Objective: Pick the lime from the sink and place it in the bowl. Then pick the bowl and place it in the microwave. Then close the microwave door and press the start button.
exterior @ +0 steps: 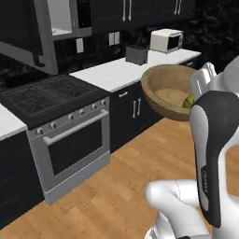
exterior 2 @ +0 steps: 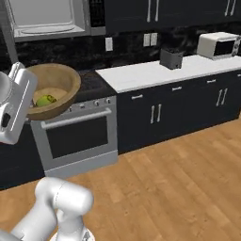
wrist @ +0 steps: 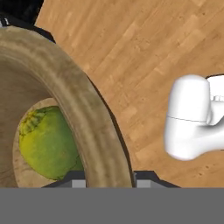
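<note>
The wooden bowl point(exterior: 164, 88) point(exterior 2: 55, 82) hangs tilted in the air in front of the stove. The lime point(exterior: 188, 101) point(exterior 2: 45, 100) point(wrist: 47, 142) lies inside it, low against the wall. My gripper point(wrist: 109, 177) is shut on the bowl's rim point(wrist: 76, 103), one finger inside and one outside. In the base views my white hand point(exterior 2: 18, 94) covers the rim's near side. The microwave point(exterior: 62, 21) point(exterior 2: 44, 18) stands open up high above the stove, its pale inside showing. The microwave door point(exterior: 25, 39) swings out to the left. The sink is out of view.
A black stove with a grey oven front point(exterior: 70, 144) point(exterior 2: 77, 134) sits below the bowl. To its right runs a white counter point(exterior: 114, 72) point(exterior 2: 150, 73) with a dark toaster point(exterior: 136, 54) point(exterior 2: 171, 58) and a small white microwave point(exterior: 166, 40) point(exterior 2: 219, 45). Wooden floor point(wrist: 144, 52) lies below.
</note>
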Controlling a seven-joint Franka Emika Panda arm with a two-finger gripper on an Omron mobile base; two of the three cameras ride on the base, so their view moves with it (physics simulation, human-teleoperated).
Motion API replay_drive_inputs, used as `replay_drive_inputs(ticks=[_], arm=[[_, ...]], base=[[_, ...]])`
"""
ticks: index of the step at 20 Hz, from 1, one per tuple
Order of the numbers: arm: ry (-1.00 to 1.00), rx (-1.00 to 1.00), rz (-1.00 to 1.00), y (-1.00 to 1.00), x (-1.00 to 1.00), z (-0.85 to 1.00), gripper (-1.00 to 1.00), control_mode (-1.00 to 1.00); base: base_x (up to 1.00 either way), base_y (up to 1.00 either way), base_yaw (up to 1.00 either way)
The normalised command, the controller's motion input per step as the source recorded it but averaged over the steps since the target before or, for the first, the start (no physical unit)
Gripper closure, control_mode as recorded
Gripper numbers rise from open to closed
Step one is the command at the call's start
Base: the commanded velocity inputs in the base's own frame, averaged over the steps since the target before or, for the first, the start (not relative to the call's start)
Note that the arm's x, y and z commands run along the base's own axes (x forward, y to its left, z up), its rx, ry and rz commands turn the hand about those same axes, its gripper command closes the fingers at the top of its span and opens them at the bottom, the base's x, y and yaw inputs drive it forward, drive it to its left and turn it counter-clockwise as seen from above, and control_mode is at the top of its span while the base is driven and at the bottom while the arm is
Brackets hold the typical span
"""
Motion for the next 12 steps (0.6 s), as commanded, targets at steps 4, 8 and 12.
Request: replay_drive_inputs(ticks=[4,8,12], arm=[[0.0,0.0,0.0,0.0,0.0,0.0,1.0,1.0],[0.0,0.0,0.0,0.0,0.0,0.0,1.0,1.0],[0.0,0.0,0.0,0.0,0.0,0.0,1.0,1.0]], base=[[0.59,-0.61,0.66],[0.65,-0.76,0.55],[0.83,-0.69,0.55]])
